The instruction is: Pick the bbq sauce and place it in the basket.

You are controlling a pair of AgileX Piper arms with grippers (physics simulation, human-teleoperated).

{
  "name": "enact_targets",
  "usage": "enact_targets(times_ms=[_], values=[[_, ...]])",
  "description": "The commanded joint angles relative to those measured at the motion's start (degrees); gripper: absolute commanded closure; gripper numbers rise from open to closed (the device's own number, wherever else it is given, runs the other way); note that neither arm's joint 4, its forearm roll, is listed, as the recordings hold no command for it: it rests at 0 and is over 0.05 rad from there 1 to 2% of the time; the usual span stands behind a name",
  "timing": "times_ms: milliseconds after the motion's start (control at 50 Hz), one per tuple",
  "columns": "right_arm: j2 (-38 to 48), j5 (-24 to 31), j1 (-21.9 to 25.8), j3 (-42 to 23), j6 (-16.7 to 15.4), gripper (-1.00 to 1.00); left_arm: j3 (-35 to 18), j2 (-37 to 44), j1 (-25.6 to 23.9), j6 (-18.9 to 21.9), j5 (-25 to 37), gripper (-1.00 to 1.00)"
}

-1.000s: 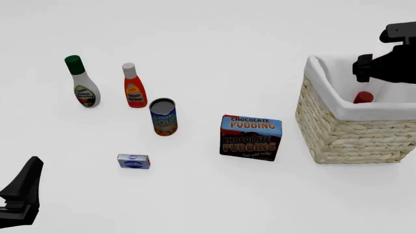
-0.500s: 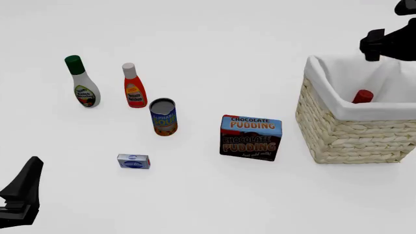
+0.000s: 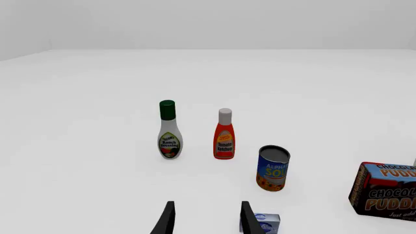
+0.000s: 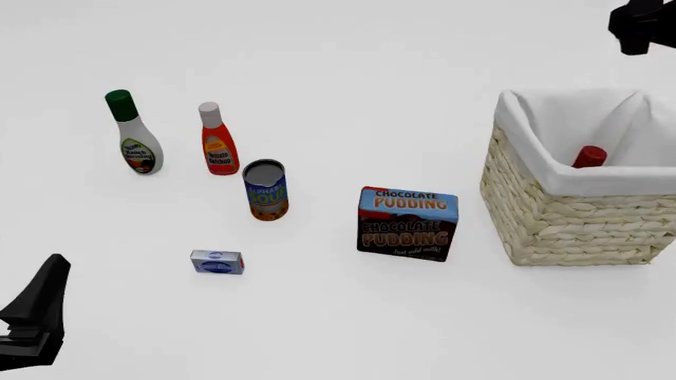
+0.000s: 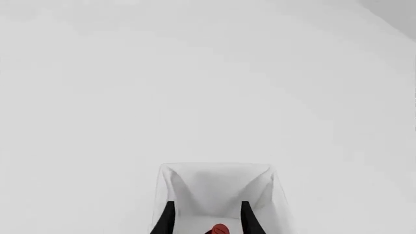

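Resting in basket (image 4: 571,214), bbq sauce (image 4: 590,157) below right hand (image 5: 206,220)

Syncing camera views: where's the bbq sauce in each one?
Front view: bbq sauce, only its red cap showing, inside the basket at right.
Left wrist view: not in it.
Right wrist view: red cap at the bottom edge, between the open right gripper fingers.
Shared landmark: the basket.

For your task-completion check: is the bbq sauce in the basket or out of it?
In. The bbq sauce shows only its red cap, inside the basket lining; the right end effector holds nothing above it.
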Motion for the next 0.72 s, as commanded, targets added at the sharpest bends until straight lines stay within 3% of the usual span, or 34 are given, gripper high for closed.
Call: enact_targets(times_ms=[20,460,720], values=[[-3.8,0.7,1.3,-1.0,0.7,-1.00,0.0,0.0,0.0,0.0,0.0,-1.00],[-8.9,2.1,3.3,-3.2,1.3,-1.00,0.0,0.0,0.0,0.0,0.0,-1.00],[-12.0,0.9,2.2,-5.2,3.6,-1.00,0.0,0.0,0.0,0.0,0.0,-1.00]])
